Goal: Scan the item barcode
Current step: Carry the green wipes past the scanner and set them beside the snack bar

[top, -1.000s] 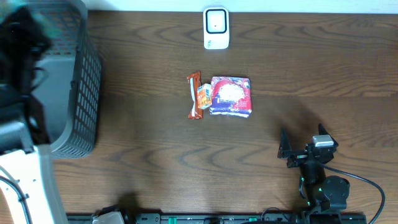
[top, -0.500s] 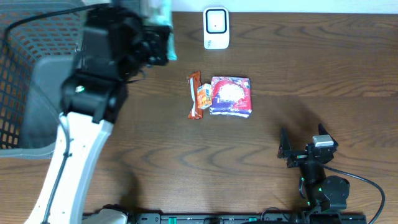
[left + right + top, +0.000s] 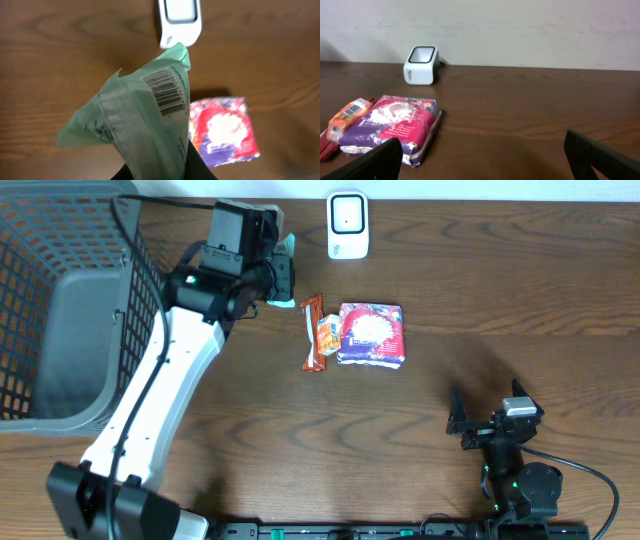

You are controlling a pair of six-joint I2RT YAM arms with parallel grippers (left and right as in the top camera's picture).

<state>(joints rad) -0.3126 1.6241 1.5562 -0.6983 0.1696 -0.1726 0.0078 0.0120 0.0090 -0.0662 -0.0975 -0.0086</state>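
Left arm reaches across the table toward the far edge. We note the left gripper pinched narrow on the lower end of a green packet, which it holds up off the wood, crumpled, its tip pointing at the scanner

Barcode is printed near the packet's upper end. It shows plainly to the left wrist camera, so we judge it faces up and back toward the arm, not down at the scanner window

Packet tip sits just short of the scanner, near but not over it

Right gripper is parked at the near right, fingers spread wide, holding nothing, well apart from the action

Also on the table: a purple-and-red packet with an orange snack bar touching its left side, both mid-table; a grey basket at the far left

Step in hand, as we read it: presenting the picked item to the reader; scan not yet done

Next move calls for carrying the packet on over the scanner and rolling the wrist so the barcode panel faces the window, held flat enough to read. The film is wrinkled around the code, which could spoil the read
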